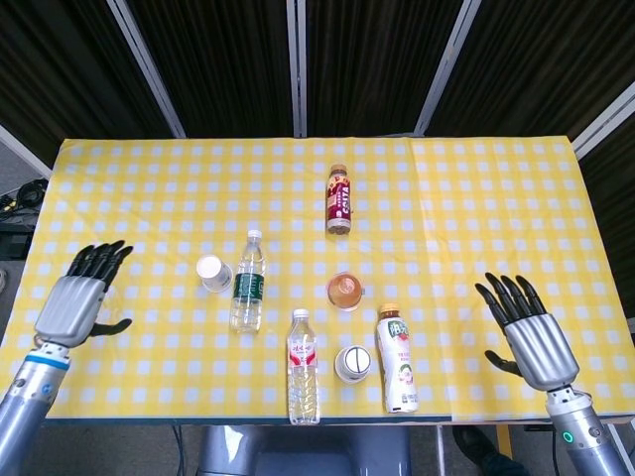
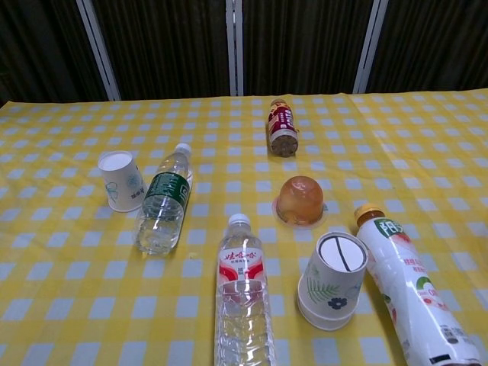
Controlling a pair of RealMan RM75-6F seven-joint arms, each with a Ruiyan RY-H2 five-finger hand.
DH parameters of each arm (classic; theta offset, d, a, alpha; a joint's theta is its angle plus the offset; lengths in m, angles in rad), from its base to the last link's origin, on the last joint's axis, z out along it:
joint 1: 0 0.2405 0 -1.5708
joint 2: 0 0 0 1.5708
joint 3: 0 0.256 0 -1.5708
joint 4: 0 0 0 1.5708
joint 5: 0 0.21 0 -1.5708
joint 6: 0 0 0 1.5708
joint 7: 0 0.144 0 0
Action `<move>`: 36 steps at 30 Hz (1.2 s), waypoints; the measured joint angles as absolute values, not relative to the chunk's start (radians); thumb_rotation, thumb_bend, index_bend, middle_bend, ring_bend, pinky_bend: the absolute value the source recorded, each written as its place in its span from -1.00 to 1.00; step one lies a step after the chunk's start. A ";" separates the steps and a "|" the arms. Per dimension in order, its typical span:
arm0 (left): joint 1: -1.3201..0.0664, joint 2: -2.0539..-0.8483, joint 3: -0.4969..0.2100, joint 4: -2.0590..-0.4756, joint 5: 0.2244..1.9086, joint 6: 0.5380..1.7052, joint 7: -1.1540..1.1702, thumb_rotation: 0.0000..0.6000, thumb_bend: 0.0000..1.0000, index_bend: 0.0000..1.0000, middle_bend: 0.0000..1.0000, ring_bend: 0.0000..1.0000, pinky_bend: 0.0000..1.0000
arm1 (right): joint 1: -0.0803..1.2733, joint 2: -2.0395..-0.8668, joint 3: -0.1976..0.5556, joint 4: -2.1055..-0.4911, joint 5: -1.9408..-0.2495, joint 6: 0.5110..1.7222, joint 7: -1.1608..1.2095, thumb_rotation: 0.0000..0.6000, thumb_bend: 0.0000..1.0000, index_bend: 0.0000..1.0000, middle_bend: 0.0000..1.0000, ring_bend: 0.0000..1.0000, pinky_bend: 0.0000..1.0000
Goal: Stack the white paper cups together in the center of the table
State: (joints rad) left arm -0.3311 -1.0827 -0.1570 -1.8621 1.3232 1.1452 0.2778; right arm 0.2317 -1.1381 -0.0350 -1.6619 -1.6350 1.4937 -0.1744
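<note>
no stacking done yet. left cup (image 2: 120,180) lay beside the green-label bottle (image 2: 162,204), well apart from the right cup (image 2: 332,281), upside down near the front edge. left hand (image 1: 77,300) and right hand (image 1: 531,332) spread, holding nothing, out wide. both cups left to gather centrally.

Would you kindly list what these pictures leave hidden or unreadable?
- Chest view: both hands lie outside the frame.
- Chest view: the white-labelled bottle is cut off by the bottom edge.
- Head view: print on the left cup is too small.
- Either view: the upside-down cup's inside.
</note>
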 measured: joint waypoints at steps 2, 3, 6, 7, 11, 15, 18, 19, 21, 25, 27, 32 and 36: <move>-0.405 -1.118 -0.177 -1.822 1.284 1.062 0.301 1.00 -1.00 -1.00 -1.00 -1.00 -0.97 | 0.226 -1.148 -0.031 -1.654 -1.632 1.498 -0.183 1.00 -1.00 -1.00 -1.00 -1.00 -1.00; -0.438 -1.137 -0.185 -1.799 1.267 1.027 0.311 1.00 -1.00 -1.00 -1.00 -1.00 -0.90 | 0.225 -1.150 -0.029 -1.648 -1.631 1.496 -0.188 1.00 -1.00 -1.00 -1.00 -1.00 -1.00; -0.528 -1.207 -0.205 -1.705 1.223 0.940 0.344 1.00 -1.00 -0.95 -0.92 -0.92 -0.68 | 0.224 -1.151 -0.022 -1.639 -1.626 1.486 -0.193 1.00 -1.00 -1.00 -1.00 -1.00 -1.00; -0.558 -1.238 -0.211 -1.664 1.210 0.918 0.355 1.00 -1.00 -0.92 -0.89 -0.88 -0.65 | 0.224 -1.150 -0.021 -1.638 -1.625 1.482 -0.185 1.00 -1.00 -1.00 -1.00 -1.00 -1.00; -0.643 -1.338 -0.225 -1.538 1.181 0.856 0.371 1.00 -1.00 -0.79 -0.76 -0.76 -0.53 | 0.226 -1.142 -0.014 -1.631 -1.617 1.471 -0.136 1.00 -1.00 -1.00 -1.00 -1.00 -1.00; -0.708 -1.426 -0.225 -1.417 1.169 0.792 0.376 1.00 -0.98 -0.74 -0.68 -0.67 -0.44 | 0.226 -1.132 -0.004 -1.621 -1.609 1.460 -0.107 1.00 -1.00 -1.00 -1.00 -1.00 -1.00; -0.746 -1.484 -0.217 -1.347 1.165 0.780 0.378 1.00 -0.95 -0.69 -0.64 -0.61 -0.39 | 0.224 -1.127 0.000 -1.621 -1.608 1.457 -0.100 1.00 -1.00 -1.00 -1.00 -1.00 -1.00; -0.754 -1.495 -0.214 -1.337 1.163 0.774 0.373 1.00 -0.92 -0.66 -0.60 -0.57 -0.35 | 0.223 -1.126 0.001 -1.622 -1.609 1.459 -0.100 1.00 -1.00 -1.00 -1.00 -1.00 -1.00; -0.761 -1.501 -0.209 -1.329 1.164 0.768 0.368 1.00 -0.90 -0.60 -0.54 -0.50 -0.28 | 0.220 -1.125 0.003 -1.625 -1.610 1.461 -0.102 1.00 -1.00 -1.00 -1.00 -1.00 -1.00; -0.772 -1.513 -0.192 -1.296 1.172 0.782 0.364 1.00 -0.90 -0.49 -0.45 -0.39 -0.12 | 0.217 -1.125 0.006 -1.627 -1.613 1.462 -0.107 1.00 -1.00 -1.00 -1.00 -1.00 -1.00; -0.774 -1.514 -0.189 -1.292 1.174 0.789 0.362 1.00 -0.90 -0.45 -0.41 -0.34 -0.06 | 0.216 -1.125 0.007 -1.627 -1.613 1.462 -0.108 1.00 -1.00 -1.00 -1.00 -1.00 -1.00; -0.771 -1.506 -0.178 -1.288 1.167 0.801 0.361 1.00 -0.88 -0.36 -0.34 -0.24 0.04 | 0.213 -1.128 0.011 -1.628 -1.611 1.458 -0.114 1.00 -1.00 -1.00 -1.00 -1.00 -1.00; -0.770 -1.496 -0.169 -1.292 1.150 0.798 0.367 1.00 -0.72 -0.15 -0.16 -0.06 0.21 | 0.212 -1.129 0.014 -1.630 -1.611 1.456 -0.119 1.00 -1.00 -1.00 -1.00 -1.00 -1.00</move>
State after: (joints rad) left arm -0.7705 -1.4965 -0.1689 -1.2920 1.1498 0.7983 0.3667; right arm 0.2121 -1.1291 0.0136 -1.6295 -1.6111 1.4564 -0.1192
